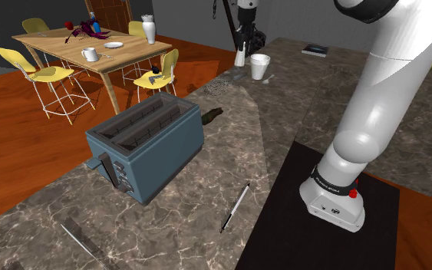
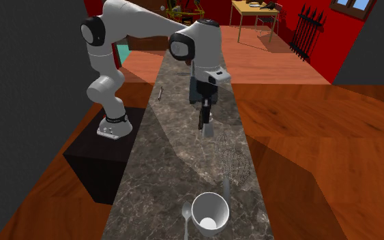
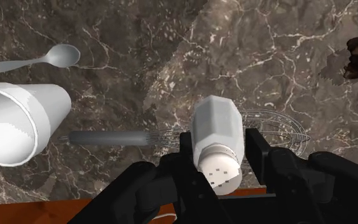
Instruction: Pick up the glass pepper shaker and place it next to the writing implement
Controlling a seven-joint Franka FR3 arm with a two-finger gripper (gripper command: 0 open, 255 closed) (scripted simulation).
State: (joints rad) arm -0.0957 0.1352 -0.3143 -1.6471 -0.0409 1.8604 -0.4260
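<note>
Cup (image 3: 18, 124): white, contents unclear | gripper (image 3: 220, 153) clasps white shaker (image 3: 217, 137) | whisk (image 3: 107, 137), spoon (image 3: 44, 59) beside cup on bench (image 3: 234, 51) | second exterior view: pen (image 2: 160, 92) at gripper's 10 o'clock

Exterior views opposed along countertop (image 1: 168, 226)

whisk (image 3: 130, 137): wires partly behind shaker (image 3: 217, 130) | cup (image 3: 51, 105): cut by picture edge
</note>
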